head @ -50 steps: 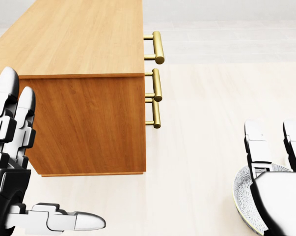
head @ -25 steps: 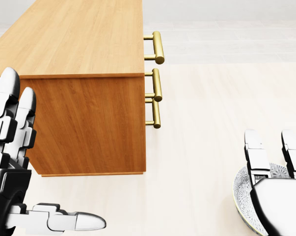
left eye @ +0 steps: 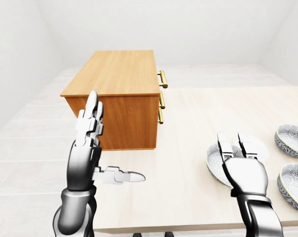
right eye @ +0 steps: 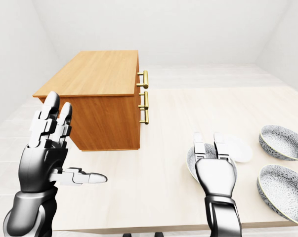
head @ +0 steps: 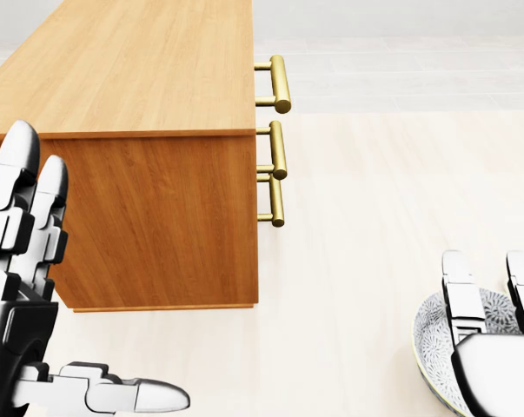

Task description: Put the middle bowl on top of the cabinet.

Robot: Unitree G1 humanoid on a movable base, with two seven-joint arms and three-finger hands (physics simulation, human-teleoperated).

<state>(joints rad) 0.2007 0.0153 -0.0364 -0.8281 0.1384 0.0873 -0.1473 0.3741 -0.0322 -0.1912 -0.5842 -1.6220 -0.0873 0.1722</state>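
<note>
Right hand (right eye: 215, 174) lies over the round, grey-speckled bowl (head: 430, 340) at the lower right of the head view, its jointed white fingers straight across the rim and gripping nothing. Our left hand (left eye: 84, 160) stands wide, fingers upright, beside the boxy wood-grain cabinet (left eye: 114, 76) with brass bar handles (head: 279, 83). On the pale table (left eye: 188, 123), a second bowl (right eye: 282, 134) and a third bowl (right eye: 282, 187) sit further right.

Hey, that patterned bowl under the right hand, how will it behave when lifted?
The bowl looks rigid and ceramic-like, so probably breakable if dropped. Its smooth sloping wall might slip from the right hand. Wide and shallow, it should sit steadily rather than tip.
</note>
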